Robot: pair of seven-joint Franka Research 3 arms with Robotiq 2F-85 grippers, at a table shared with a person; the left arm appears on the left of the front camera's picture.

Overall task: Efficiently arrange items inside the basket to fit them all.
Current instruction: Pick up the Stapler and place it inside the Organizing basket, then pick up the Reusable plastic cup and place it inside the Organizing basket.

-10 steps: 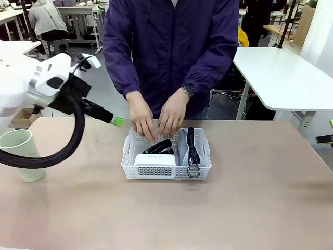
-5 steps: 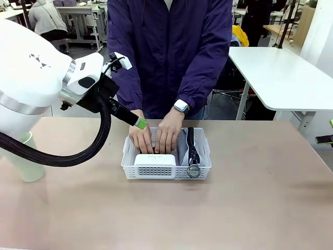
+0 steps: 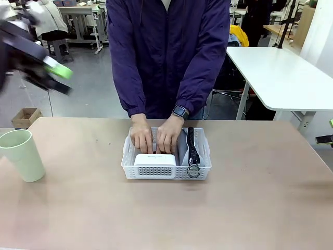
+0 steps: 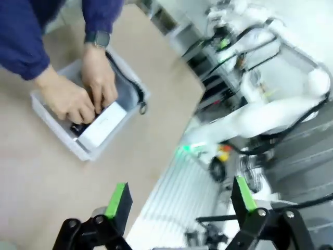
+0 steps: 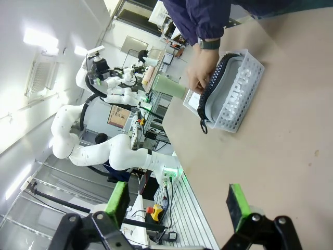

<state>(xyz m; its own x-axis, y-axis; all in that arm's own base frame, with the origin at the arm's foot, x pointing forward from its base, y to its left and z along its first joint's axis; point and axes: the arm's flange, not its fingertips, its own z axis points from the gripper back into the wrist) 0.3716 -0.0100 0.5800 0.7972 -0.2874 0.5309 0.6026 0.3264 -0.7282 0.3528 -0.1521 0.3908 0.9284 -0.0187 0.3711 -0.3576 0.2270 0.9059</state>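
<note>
White perforated basket holds a white clock and a grey zippered pouch on edge; pale green cup stands upright, well apart.

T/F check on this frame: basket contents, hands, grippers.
The pale green plastic cup stands inside the white perforated plastic basket. False: it stands on the table, left of the basket.
The grey "CAMPUS" pouch is in the basket. True.
Both the person's hands are in the basket. True.
The left gripper is shut on the white rectangular clock. False: it is open and empty; the clock lies in the basket.
The right gripper is open. True.
</note>
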